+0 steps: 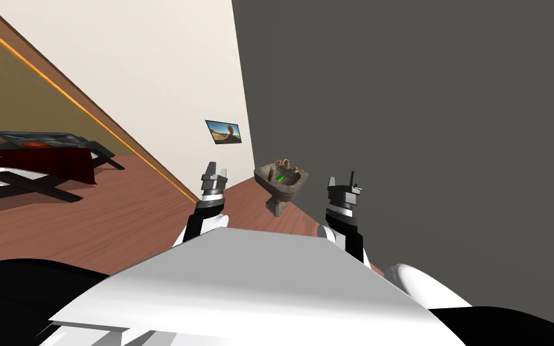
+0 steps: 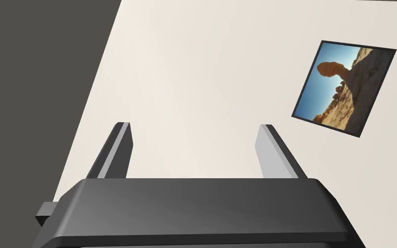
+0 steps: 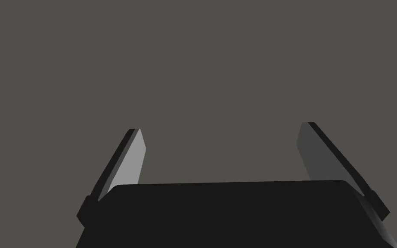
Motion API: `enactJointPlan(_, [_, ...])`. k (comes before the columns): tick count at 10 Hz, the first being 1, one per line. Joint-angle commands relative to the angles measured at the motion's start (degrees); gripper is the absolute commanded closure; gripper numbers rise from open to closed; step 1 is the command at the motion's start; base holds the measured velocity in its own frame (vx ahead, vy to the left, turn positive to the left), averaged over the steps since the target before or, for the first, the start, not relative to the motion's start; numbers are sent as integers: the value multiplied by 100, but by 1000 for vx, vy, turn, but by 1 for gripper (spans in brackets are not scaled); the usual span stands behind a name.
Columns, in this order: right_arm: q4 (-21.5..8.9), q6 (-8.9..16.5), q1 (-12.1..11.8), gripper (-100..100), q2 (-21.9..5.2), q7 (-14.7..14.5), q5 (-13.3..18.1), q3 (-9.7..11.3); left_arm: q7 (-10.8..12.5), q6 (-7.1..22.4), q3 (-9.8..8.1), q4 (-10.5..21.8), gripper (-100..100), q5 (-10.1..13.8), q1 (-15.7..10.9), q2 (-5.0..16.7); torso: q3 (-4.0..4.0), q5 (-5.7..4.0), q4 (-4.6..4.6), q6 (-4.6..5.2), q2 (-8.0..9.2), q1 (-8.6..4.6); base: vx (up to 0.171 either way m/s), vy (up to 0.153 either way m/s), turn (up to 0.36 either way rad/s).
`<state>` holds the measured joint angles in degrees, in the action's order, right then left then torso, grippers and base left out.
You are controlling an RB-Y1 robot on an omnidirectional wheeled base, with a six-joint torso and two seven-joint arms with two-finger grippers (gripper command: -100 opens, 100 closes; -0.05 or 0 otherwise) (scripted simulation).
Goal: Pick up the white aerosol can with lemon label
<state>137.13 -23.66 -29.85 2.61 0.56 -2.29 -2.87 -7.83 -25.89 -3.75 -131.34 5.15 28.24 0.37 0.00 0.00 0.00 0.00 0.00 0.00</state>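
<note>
Nearest, at about 11 o'clock, the left end effector (image 1: 217, 170) is raised in the air. Its two blade fingers (image 2: 116, 150) stand wide apart with nothing between them. At about 1 o'clock the right end effector (image 1: 342, 179) is held at much the same height, its fingers (image 3: 128, 163) likewise fully spread and gripping nothing. Both hang above a reddish-brown wooden floor (image 1: 119, 216).

Farther on, at 12 o'clock between the two arms, a brown, stone-looking pedestal sink (image 1: 285, 191) stands against the dark grey wall (image 1: 426, 120), close to the corner where that wall meets a cream wall (image 1: 149, 72). Brass-coloured taps (image 1: 283, 162) sit at the back of its rim. A small green thing (image 1: 280, 177) lies in the basin, too small to identify. Where the white aerosol can stands I cannot tell.

Well off at 9 o'clock, a low dark-framed piece of furniture (image 1: 26, 184) carries a dark red cover (image 1: 47, 162). Farthest, near 11 o'clock, a framed picture (image 1: 223, 131) of a rock formation hangs on the cream wall.
</note>
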Motion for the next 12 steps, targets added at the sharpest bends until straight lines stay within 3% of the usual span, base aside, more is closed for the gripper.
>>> enactJointPlan(1, [0,0,0,0,0,0,0,0,108,119,112,87,-100,-232,-136,183,0,0,0,0,0,0,-13,-11,108])
enactJointPlan(4, [0,0,0,0,0,0,0,0,293,340,314,250,-100,-641,-374,414,3,-2,1,1,6,-10,-21,-25,86])
enactJointPlan(8, [0,0,0,0,0,0,0,0,648,811,715,615,-100,-1354,-830,733,2,-2,1,0,4,-11,-17,-26,107])
enactJointPlan(9, [0,0,0,0,0,0,0,0,648,811,715,615,-100,-1441,-830,733,2,-3,1,0,4,-14,-12,-27,35])
enactJointPlan(11, [0,0,0,0,0,0,0,0,860,1107,965,857,-100,-1845,-1104,895,1,-2,0,0,1,-9,-12,-23,104])
enactJointPlan(12, [0,0,0,0,0,0,0,0,860,1112,965,857,-100,-1926,-1104,895,1,-2,0,0,2,-10,-8,-25,34])
